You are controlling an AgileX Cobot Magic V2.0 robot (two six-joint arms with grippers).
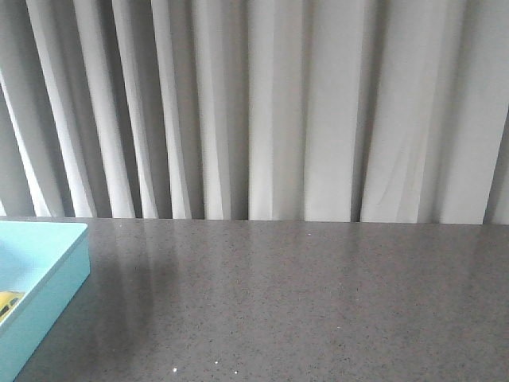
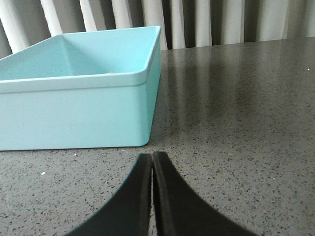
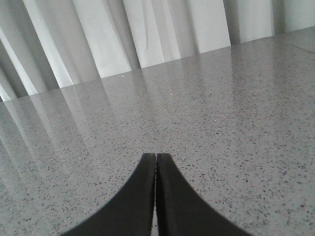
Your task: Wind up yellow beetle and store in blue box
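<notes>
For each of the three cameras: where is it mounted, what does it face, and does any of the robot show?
Front: faces forward over the grey table to the curtain; no robot visible; blue box holding the yellow beetle at left edge.
Left wrist: low behind the closed left pincer, facing the box wall.
Right wrist: low behind the closed right pincer, facing bare tabletop.
Shared: front and left wrist both see the box.

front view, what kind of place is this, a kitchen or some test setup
Probably a staged test bench, not a working kitchen. A grey speckled tabletop runs up to pale pleated curtains. On it shows only a blue box with a yellow beetle inside, at the left edge.
</notes>
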